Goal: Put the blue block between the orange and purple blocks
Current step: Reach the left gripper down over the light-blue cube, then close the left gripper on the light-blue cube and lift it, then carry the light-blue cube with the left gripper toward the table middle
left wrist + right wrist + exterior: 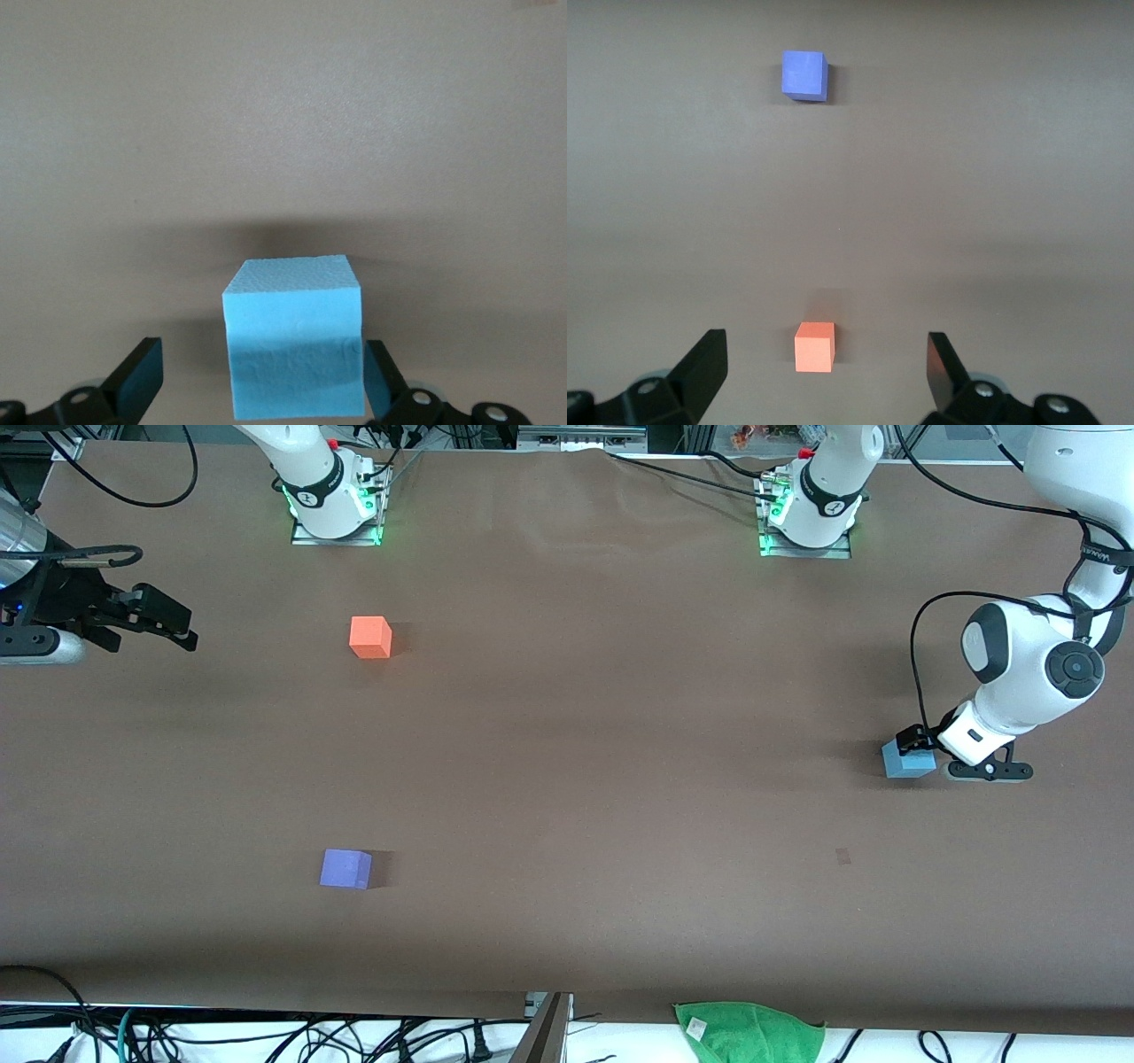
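The left gripper (257,381) sits low at the blue block (907,761) on the desk (620,735), fingers spread around it (one touching). The right gripper (182,627) waits, fingers wide, high above the table, well away from the orange block (370,638); the purple block (345,868) lies nearer the camera.

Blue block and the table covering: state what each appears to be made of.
Blue block: probably foam, matte; its faces show a fine pebbled grain, crisp edges and no glare. It sits between the left tool's open fingers.
Table covering: likely a brown fabric or paper sheet, matte; faint ripples show near the robot bases.
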{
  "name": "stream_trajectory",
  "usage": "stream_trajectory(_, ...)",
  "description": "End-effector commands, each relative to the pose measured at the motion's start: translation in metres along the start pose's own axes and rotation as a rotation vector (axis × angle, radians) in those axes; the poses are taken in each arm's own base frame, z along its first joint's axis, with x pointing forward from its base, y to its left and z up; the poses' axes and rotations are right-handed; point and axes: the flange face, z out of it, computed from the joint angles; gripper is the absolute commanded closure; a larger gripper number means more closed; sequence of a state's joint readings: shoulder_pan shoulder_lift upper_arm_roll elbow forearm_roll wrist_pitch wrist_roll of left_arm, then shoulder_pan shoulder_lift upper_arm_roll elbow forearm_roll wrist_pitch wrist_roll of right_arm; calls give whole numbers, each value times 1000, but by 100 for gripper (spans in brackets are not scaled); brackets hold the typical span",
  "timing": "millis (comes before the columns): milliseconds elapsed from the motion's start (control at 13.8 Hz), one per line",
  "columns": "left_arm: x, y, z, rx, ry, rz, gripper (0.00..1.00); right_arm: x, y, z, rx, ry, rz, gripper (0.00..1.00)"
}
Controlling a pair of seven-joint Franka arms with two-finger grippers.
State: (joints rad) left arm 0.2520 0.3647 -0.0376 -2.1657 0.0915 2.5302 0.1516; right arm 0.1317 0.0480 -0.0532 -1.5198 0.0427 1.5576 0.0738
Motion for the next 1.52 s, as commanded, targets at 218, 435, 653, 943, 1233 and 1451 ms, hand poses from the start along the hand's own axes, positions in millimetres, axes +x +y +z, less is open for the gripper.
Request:
stream_trajectory(218, 4, 8, 17, -47, 22, -11, 0, 1, 4, -3, -14, -6, -9, 1)
stream_trajectory(435, 3, 7, 29, -45, 28, -9, 0, 1, 5, -3, -14, -6, -8, 1)
stream_trajectory(653, 3, 9, 33, -43, 17, 1, 85, 1, 6, -3, -14, -6, -6, 1)
stream_trajectory(943, 27, 5, -6, -38, 19, -3, 100, 1, 6, -3, -14, -6, -6, 1)
stream_trajectory(1233, 72, 12, -96, -60, -124, 25, 100, 1, 7, -2, -14, -7, -3, 1)
stream_trajectory(1451, 90, 72, -173, -97, -192, 124, 100, 1, 10, -2, -14, -7, 0, 1)
